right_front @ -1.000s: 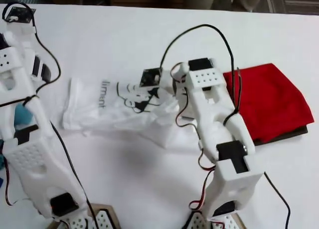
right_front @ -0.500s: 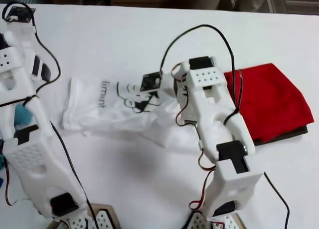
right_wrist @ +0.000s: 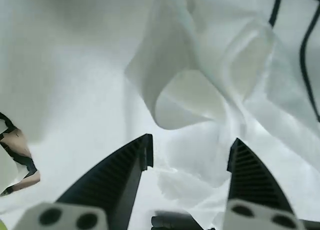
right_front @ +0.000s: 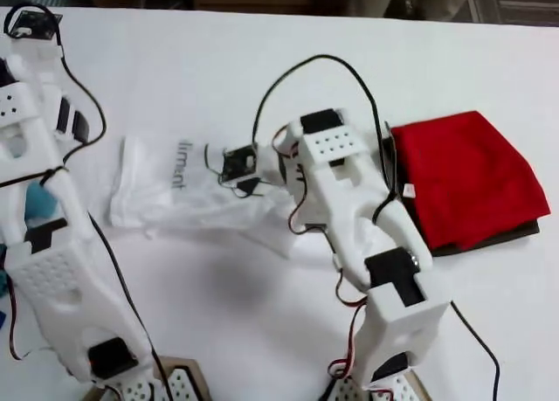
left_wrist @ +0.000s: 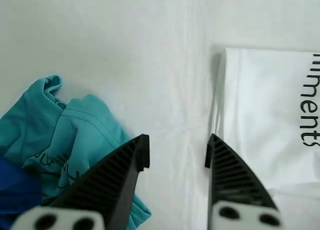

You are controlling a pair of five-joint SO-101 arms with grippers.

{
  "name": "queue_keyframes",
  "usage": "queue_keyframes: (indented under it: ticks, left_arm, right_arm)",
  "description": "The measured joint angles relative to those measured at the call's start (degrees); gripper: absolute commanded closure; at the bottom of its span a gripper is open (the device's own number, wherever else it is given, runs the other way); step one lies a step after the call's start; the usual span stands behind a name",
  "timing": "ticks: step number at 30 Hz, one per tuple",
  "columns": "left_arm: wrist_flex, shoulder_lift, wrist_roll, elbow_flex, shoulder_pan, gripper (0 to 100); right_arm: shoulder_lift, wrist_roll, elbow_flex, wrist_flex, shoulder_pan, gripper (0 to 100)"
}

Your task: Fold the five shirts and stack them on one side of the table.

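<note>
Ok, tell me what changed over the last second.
The right arm swung left in the high view, farther across the white shirt. Its right gripper is open over the rumpled cloth, and nothing was gripped or released. The left arm, the white shirt and the folded red shirt stayed put.

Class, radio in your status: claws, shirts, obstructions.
Claws: left claw open, right claw open. Crumpled white shirt mid-table; red shirt folded aside; teal shirt by left claw.

Likely robotics lab bench: white-covered table [right_front: 218, 314], printed plastic arm [right_front: 358, 209], second arm [right_front: 61, 270], exposed wiring [right_front: 297, 63].
</note>
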Motion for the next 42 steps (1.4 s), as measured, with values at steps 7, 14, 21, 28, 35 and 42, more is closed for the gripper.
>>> queue_keyframes:
  ticks: [7, 14, 21, 28, 35, 42]
  left_arm:
    - [0.00, 0.00, 0.00, 0.00, 0.00, 79]
    - [0.00, 0.00, 0.00, 0.00, 0.00, 79]
    - [0.00, 0.00, 0.00, 0.00, 0.00, 79]
    - [0.00, 0.00, 0.00, 0.00, 0.00, 79]
    - [0.00, 0.00, 0.00, 0.00, 0.00, 79]
    - [0.00, 0.00, 0.00, 0.00, 0.00, 79]
  right_arm:
    - [0.00, 0.09, 1.49, -0.35, 0.00, 76.5]
    - [3.16, 0.09, 1.49, -5.19, 2.11, 76.5]
    - [7.38, 0.09, 1.49, -5.71, 4.40, 79.7]
    - [7.74, 0.00, -3.78, -5.71, 5.45, 97.0]
    - [8.00, 0.00, -7.38, -5.71, 8.44, 97.8]
    - [8.00, 0.09, -11.25, -5.63, 9.32, 97.8]
